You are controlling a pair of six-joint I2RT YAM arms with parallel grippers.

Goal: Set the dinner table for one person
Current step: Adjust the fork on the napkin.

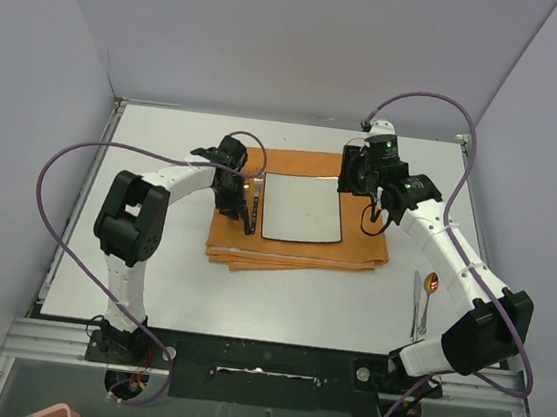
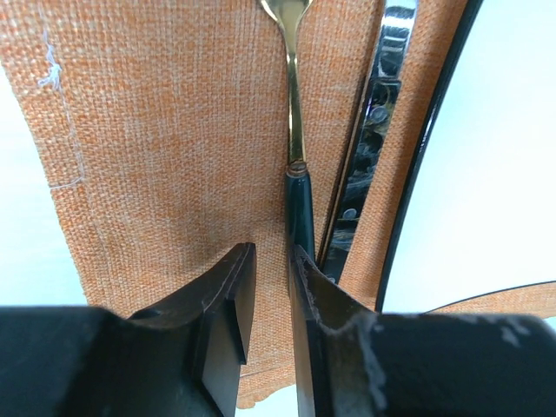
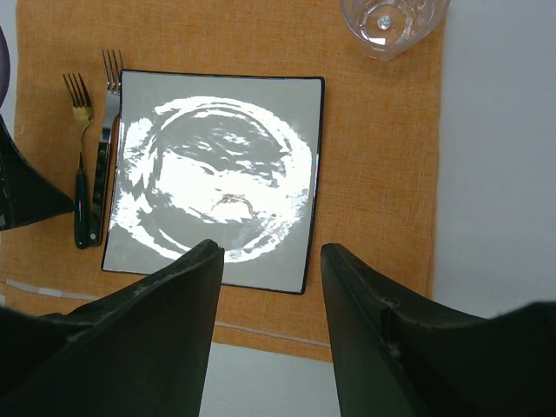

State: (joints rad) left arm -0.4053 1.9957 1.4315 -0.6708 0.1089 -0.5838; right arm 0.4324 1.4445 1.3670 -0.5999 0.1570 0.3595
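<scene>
Poised over the woven orange placemat (image 2: pixel 174 130), the left gripper (image 2: pixel 271 261) has its black jaws a narrow slit apart. The gold fork (image 2: pixel 295 113), with its dark handle, ends at one fingertip, and a patterned silver fork (image 2: pixel 369 130) lies beside it. The right gripper (image 3: pixel 271 252) is half open above the glossy square plate (image 3: pixel 217 174). The mat lies centrally on the smooth off-white dinner table (image 1: pixel 149 284).

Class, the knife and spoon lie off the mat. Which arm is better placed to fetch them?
Right. The knife and spoon lie near the right arm's base and the right gripper is open. The left gripper sits at the forks beside the plate.
</scene>
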